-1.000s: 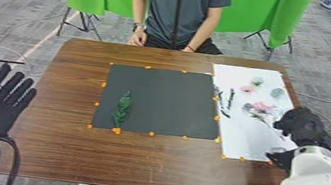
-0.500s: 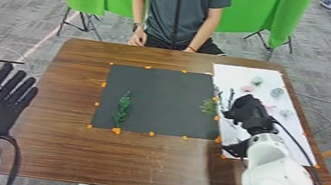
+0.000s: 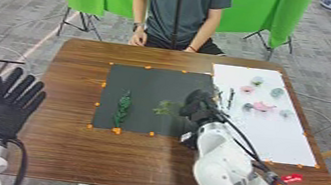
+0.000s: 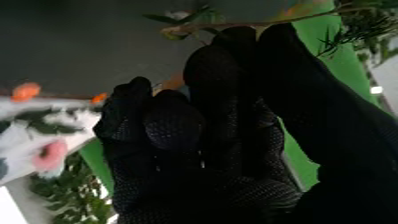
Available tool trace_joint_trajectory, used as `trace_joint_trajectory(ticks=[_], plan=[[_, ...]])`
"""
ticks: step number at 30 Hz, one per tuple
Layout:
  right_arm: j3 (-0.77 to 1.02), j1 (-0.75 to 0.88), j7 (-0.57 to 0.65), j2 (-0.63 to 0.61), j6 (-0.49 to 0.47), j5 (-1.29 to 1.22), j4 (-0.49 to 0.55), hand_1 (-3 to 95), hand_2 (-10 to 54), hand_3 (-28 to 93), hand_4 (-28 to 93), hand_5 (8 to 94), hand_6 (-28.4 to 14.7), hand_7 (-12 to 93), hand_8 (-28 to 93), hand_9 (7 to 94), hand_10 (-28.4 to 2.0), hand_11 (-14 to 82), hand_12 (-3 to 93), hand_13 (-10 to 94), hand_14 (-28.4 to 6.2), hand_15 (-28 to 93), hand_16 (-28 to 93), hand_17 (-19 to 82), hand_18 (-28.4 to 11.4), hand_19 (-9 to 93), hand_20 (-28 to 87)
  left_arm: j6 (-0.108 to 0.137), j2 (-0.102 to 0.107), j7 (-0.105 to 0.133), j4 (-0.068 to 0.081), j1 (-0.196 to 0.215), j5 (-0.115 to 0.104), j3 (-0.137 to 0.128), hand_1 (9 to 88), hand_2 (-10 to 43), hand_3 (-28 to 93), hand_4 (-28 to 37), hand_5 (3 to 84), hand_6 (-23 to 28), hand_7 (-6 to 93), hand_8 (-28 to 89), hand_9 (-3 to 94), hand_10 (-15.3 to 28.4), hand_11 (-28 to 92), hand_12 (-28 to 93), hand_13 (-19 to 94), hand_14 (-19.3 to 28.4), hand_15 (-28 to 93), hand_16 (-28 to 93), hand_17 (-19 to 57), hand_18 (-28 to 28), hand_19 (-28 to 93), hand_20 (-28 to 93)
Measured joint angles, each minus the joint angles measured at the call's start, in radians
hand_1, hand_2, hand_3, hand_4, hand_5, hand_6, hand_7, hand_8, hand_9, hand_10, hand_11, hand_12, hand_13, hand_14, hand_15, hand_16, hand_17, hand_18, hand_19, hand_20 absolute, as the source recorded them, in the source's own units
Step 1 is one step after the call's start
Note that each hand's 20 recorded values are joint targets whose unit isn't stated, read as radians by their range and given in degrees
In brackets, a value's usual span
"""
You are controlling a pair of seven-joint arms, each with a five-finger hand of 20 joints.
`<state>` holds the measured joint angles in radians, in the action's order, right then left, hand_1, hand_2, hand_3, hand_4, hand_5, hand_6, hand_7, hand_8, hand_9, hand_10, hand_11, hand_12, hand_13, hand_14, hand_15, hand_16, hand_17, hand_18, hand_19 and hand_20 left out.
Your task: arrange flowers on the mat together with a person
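In the head view, my right hand (image 3: 199, 108) is over the right part of the black mat (image 3: 149, 86), holding a leafy sprig (image 3: 163, 108) that extends to its left. A dark green sprig (image 3: 123, 109) lies on the mat's left part. In the right wrist view, thumb and fingers of my right hand (image 4: 218, 90) pinch the stem of the sprig (image 4: 182, 29). My left hand (image 3: 4, 107) is beside the table's left edge, fingers straight and spread.
A white sheet (image 3: 273, 138) right of the mat bears pink flowers (image 3: 263, 107), grey-green pieces and dark sprigs. Orange tape bits dot the mat's edges. Across the table (image 3: 136, 162) a person's hands rest at the far edge.
My right hand has moved left from the white sheet to over the mat, bringing the leafy sprig along. The left hand has shifted slightly to the right and down.
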<state>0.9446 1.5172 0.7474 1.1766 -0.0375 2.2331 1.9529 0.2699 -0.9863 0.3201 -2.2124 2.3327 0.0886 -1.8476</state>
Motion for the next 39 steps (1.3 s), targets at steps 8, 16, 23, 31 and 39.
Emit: trace_joint_trajectory(ticks=[8, 16, 23, 31, 39], plan=[[-0.099, -0.051, 0.096, 0.046, -0.023, -0.038, -0.041, 47.0, -9.5, 73, -18, 60.7, -3.2, 54, 12, 69.3, -13.3, 44.2, 53.5, 62, -17.7, 76, 51, 39, -27.2, 93, 35, 0.000, 0.014, -0.020, 0.012, -0.031, -0.004, 0.030, 28.2, 12.3, 74, -28.3, 34.7, 6.3, 13.5, -12, 31.4, 13.4, 18, 5, 24, 13.9, 20, -5, -4.7, 11.9, 24, 9], [-0.124, -0.042, 0.080, 0.059, 0.115, 0.014, -0.041, 40.0, -9.5, 80, -28, 60.2, -6.7, 45, -8, 64.8, -17.2, 52.7, 38.2, 61, -17.6, 75, 49, 37, -26.6, 92, 33, 0.000, 0.016, -0.037, 0.015, -0.039, -0.005, 0.033, 29.1, 11.6, 73, -28.3, 34.8, 6.3, 13.6, -12, 31.6, 13.6, 18, 6, 24, 13.9, 20, -5, -4.6, 12.0, 24, 9], [-0.112, -0.024, 0.056, 0.058, 0.110, 0.010, -0.037, 36.6, -9.5, 78, -28, 60.4, -6.8, 42, -15, 64.6, -17.5, 53.7, 36.2, 61, -17.3, 75, 48, 37, -26.5, 92, 33, 0.000, 0.016, -0.041, 0.016, -0.039, -0.005, 0.030, 29.8, 10.8, 73, -28.3, 34.9, 6.4, 13.7, -12, 31.6, 13.7, 19, 6, 24, 13.9, 21, -5, -4.7, 12.0, 24, 9], [-0.093, 0.006, 0.049, 0.030, 0.142, -0.003, 0.026, 41.5, -9.5, 76, -23, 66.2, -6.3, 31, 4, 67.4, -16.1, 49.4, 43.2, 62, -17.6, 75, 49, 38, -26.8, 92, 33, -0.001, 0.014, -0.040, 0.015, -0.031, -0.008, 0.018, 29.8, 11.1, 73, -28.3, 35.0, 6.5, 13.6, -12, 31.7, 13.8, 19, 6, 24, 14.0, 21, -5, -4.7, 12.0, 24, 9], [-0.022, 0.034, 0.056, -0.012, -0.017, -0.057, 0.071, 44.7, -6.4, 72, -20, 71.7, -6.0, 27, 10, 71.7, -16.5, 47.9, 42.5, 64, -17.4, 75, 49, 39, -27.6, 93, 34, 0.000, 0.012, -0.038, 0.011, -0.010, -0.010, 0.003, 29.2, 12.0, 73, -28.3, 35.1, 6.5, 13.6, -12, 31.8, 14.0, 19, 6, 24, 14.4, 22, -4, -4.6, 12.0, 24, 9]])
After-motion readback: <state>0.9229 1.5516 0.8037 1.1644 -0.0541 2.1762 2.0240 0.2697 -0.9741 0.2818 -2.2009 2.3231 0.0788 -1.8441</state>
